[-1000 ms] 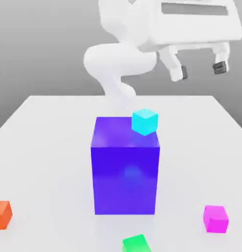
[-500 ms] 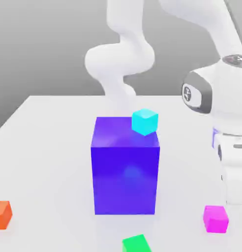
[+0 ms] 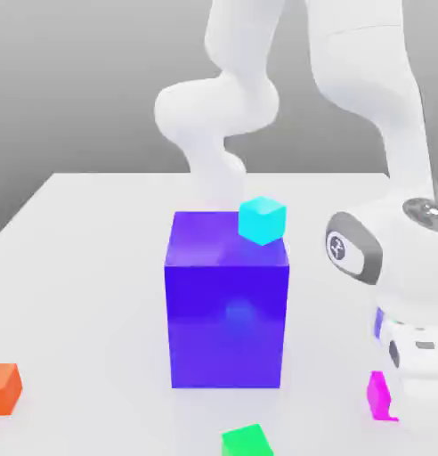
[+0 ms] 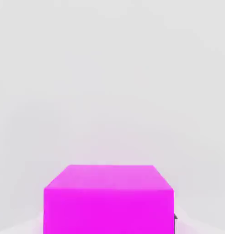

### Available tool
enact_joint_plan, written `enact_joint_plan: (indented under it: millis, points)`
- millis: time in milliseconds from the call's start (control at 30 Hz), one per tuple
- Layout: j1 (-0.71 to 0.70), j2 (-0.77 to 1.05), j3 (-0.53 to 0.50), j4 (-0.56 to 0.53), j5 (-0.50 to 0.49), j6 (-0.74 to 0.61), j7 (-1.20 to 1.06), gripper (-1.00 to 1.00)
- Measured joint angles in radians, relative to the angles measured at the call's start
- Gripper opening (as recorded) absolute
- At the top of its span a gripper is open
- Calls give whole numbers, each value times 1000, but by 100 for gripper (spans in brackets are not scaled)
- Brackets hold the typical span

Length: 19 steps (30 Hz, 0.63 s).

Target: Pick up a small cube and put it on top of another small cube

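Pincer: the white two-finger gripper (image 4: 109, 226) is closed on the small magenta cube, a dark edge of one finger right against the cube's side in the hand view.
Magenta cube: a small, smooth, bright block (image 3: 378, 396) on the pale table, toward the exterior view's right and the near side; the hand hides part of it there. In the hand view its top and one broad side face the camera.
Arm: the white, jointed robot arm (image 3: 356, 62) rises behind the table and bends down at the exterior view's right, its grey-trimmed wrist low over the magenta cube.
Big block: a tall, glossy blue-violet box (image 3: 226, 325), upright in the middle of the table, well apart from the magenta cube.
Cyan cube: a small bright cyan cube (image 3: 262, 221), seen against the big block's top near the edge at the exterior view's right – whether it touches that top I cannot tell.
Green cube: a small bright green cube (image 3: 247, 442) in front of the big block, turned at an angle and cut by the picture's lower edge.
Orange cube: a small orange-red cube (image 3: 4, 389) at the exterior view's far left, partly cut off.
Table: a smooth, whitish surface (image 3: 98, 294) under it all, grey behind.
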Motion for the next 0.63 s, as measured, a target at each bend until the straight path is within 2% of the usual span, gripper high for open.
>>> enact_joint_plan:
  millis: [133,367,500,533,633]
  points:
    - [-14,-116,-10,-18,10,-100,4,-100]
    - [-189,-166,-199,67,84,-241,122,-100]
    - [-243,-57,-199,92,150,-162,105,-100]
    - [-251,-31,-191,94,163,-139,97,100]
    - [-251,-31,-191,94,163,-139,97,100]
